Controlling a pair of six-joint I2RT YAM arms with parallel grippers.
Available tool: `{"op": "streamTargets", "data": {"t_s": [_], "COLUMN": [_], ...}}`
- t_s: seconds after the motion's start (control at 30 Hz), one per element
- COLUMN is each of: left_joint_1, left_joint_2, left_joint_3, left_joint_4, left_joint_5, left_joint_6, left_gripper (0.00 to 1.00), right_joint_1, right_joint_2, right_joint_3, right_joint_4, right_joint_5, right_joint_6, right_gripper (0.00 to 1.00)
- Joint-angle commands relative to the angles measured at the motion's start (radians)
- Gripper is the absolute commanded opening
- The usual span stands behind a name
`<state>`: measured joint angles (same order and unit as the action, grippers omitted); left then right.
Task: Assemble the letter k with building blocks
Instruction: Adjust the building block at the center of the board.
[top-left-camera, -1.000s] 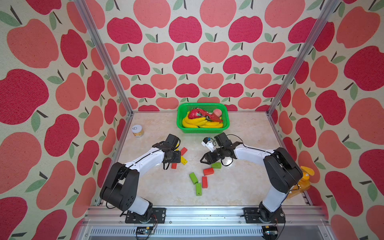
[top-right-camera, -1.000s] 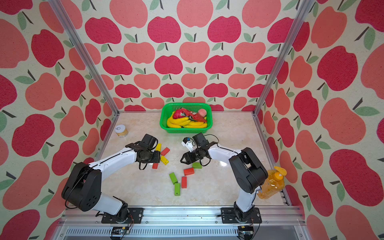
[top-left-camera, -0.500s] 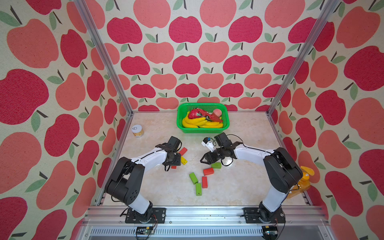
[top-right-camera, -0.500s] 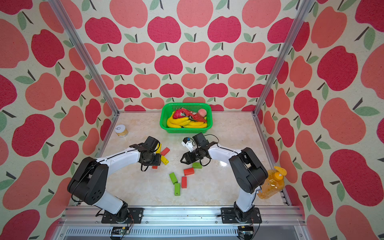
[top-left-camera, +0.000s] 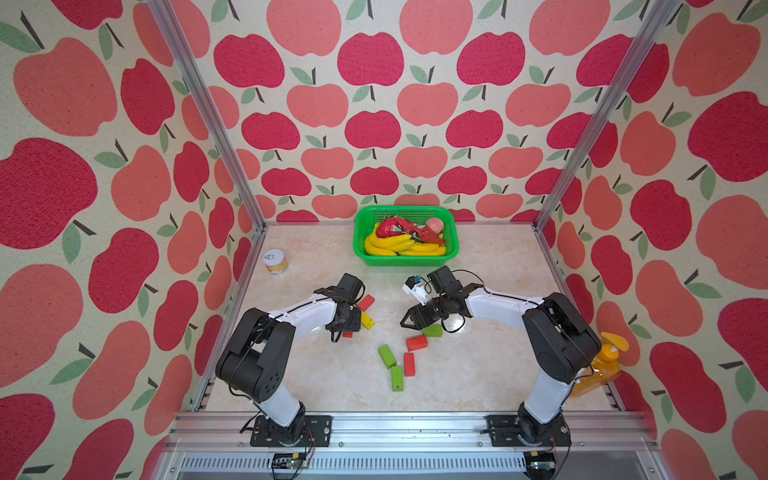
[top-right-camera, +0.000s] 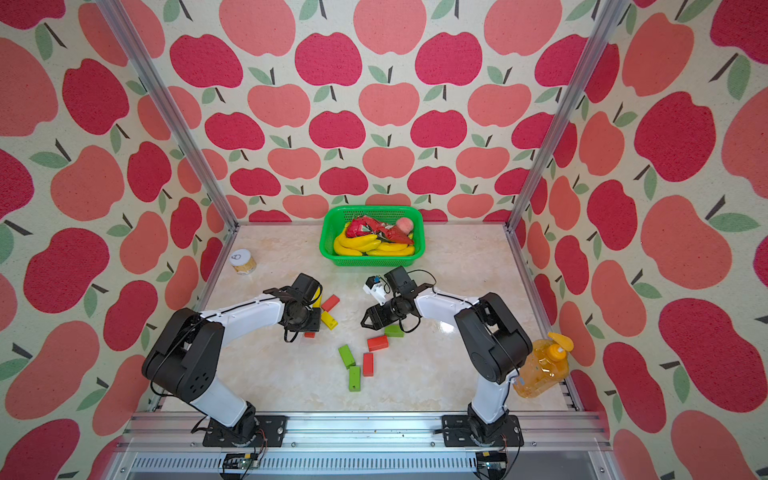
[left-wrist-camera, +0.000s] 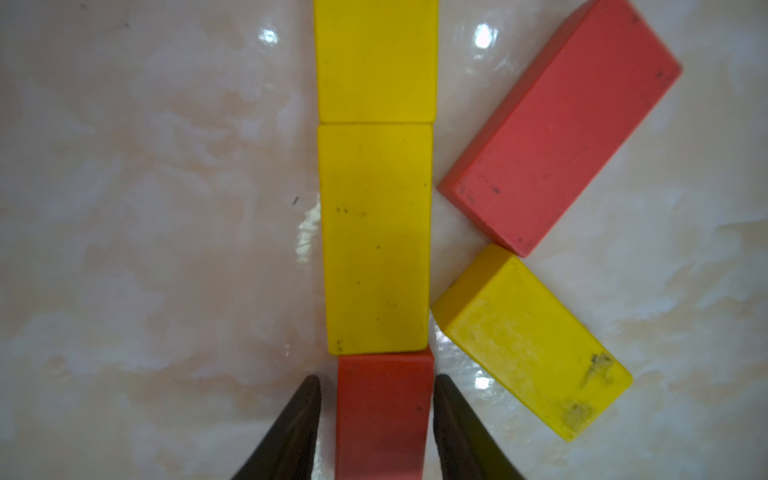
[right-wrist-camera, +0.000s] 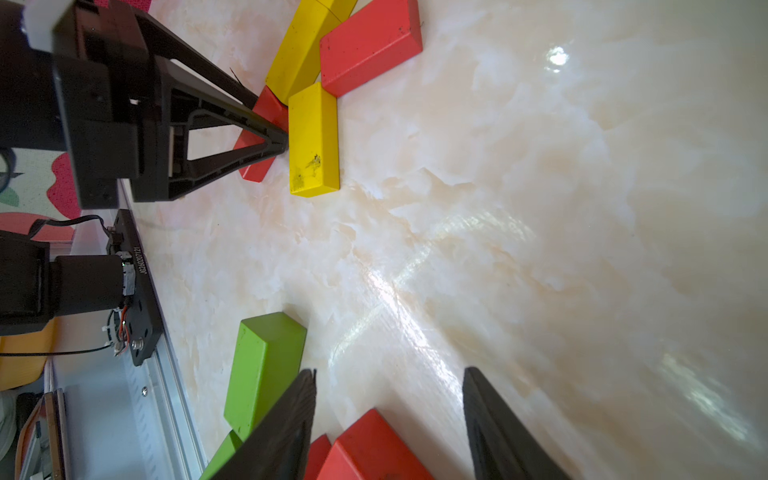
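In the left wrist view two yellow building blocks (left-wrist-camera: 376, 232) lie end to end in a straight line, with a red block (left-wrist-camera: 380, 415) at the line's end. A slanted red block (left-wrist-camera: 561, 124) and a slanted yellow block (left-wrist-camera: 528, 349) branch off one side. My left gripper (left-wrist-camera: 377, 378) is open and straddles the end red block, with narrow gaps to its fingers (left-wrist-camera: 299, 415). My right gripper (right-wrist-camera: 389, 370) hangs open and empty above loose red and green blocks (top-left-camera: 417, 343). In both top views the left gripper (top-left-camera: 347, 328) covers most of the line.
A green basket (top-left-camera: 405, 262) of toy bananas and other toys stands at the back. A small jar (top-left-camera: 275, 262) sits at the back left and an orange bottle (top-left-camera: 598, 370) at the front right. Several loose blocks (top-right-camera: 346, 356) lie in front of the middle.
The left jaws have narrowed around the red block at the line's end, and the left arm has folded in closer. The right arm has not moved.
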<state>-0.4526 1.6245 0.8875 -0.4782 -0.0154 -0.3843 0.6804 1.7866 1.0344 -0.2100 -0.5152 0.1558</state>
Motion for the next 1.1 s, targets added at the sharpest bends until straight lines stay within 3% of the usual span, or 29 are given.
{"op": "streamTargets", "data": {"t_s": [0.0,0.83,1.07], "left_joint_1": [0.002,0.012,0.009], "left_joint_2": [0.02,0.041,0.037], "left_joint_3": [0.017,0.026,0.028], "left_joint_4": [-0.014,-0.01,0.021], "left_joint_5": [-0.03,-0.021,0.024], "left_joint_6": [-0.013,-0.022,0.005], "left_gripper": [0.45,0.42,0.53], "right_joint_1": [0.004,0.005,0.005], "right_joint_2": [0.019,0.026,0.031], "right_joint_3": [0.027,0.033,0.035], "right_joint_4": [-0.027,-0.033,-0.036], "right_joint_5": [-0.022,-0.031,-0.031], "right_joint_6": [0.001,0.0,-0.002], "right_gripper": [0.6,0.6,0.6]}}
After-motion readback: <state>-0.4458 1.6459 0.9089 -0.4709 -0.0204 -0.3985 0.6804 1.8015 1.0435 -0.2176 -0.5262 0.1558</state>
